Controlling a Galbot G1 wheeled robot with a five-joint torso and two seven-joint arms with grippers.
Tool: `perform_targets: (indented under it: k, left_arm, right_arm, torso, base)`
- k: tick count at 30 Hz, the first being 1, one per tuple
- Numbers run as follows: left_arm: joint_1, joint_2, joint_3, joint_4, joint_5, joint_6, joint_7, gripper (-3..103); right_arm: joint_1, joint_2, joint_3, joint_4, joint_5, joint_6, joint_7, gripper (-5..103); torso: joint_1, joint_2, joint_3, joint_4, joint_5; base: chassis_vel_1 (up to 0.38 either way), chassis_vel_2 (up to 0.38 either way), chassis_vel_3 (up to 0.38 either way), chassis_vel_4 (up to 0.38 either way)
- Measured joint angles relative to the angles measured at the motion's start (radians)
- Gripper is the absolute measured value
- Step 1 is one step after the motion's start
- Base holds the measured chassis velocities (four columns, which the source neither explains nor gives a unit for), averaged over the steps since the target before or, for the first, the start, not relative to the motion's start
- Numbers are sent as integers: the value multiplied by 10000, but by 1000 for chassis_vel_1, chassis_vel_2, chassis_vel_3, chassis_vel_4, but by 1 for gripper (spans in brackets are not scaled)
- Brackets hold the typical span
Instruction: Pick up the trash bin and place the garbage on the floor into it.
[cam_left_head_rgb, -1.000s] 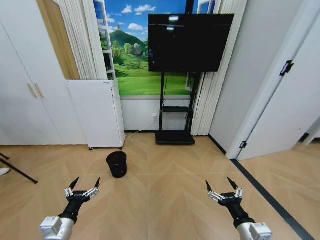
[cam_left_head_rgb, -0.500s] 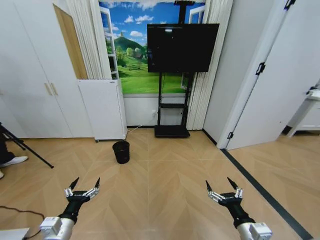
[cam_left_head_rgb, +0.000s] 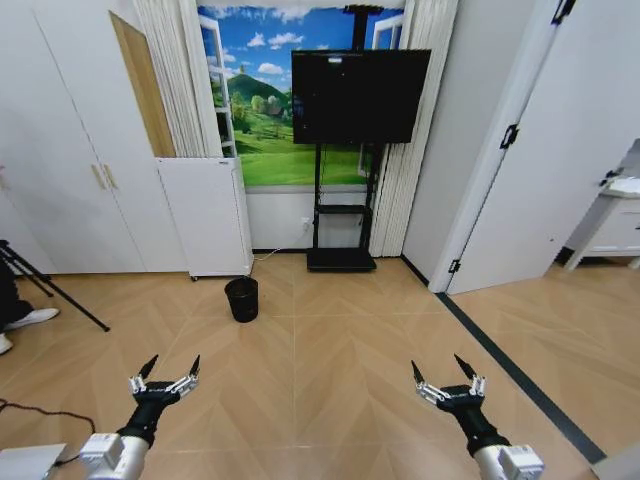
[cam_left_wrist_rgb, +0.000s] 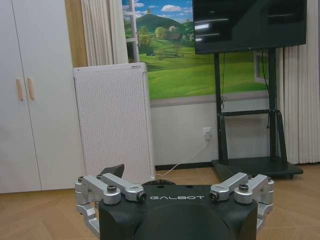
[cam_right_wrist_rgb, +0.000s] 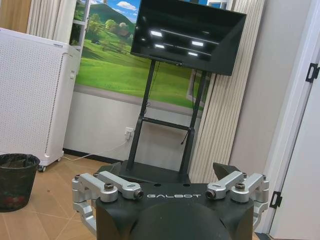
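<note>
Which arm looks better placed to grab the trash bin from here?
Left, probably. The trash bin stands ahead on the floor, left of centre, nearer in line with the left pincer than the right pincer. Both are open, held low and well short of it.

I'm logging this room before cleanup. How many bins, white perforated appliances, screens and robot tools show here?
Trash bin: 1
White perforated appliance: 1
Screen on a stand: 1
Robot tools: 2, the left tool and the right tool, both open and held low over the floor
Total: 5
</note>
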Motion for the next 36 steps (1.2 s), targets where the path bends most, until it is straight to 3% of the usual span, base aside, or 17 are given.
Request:
perform_targets:
  k: [36]
  left_arm:
    - [1, 0, 0, 0, 0, 0, 0, 100]
  right_arm:
    - [-2, 0, 0, 0, 0, 0, 0, 100]
  torso:
    - [-6, 1, -2, 0, -2]
  base:
    - [0, 0, 0, 0]
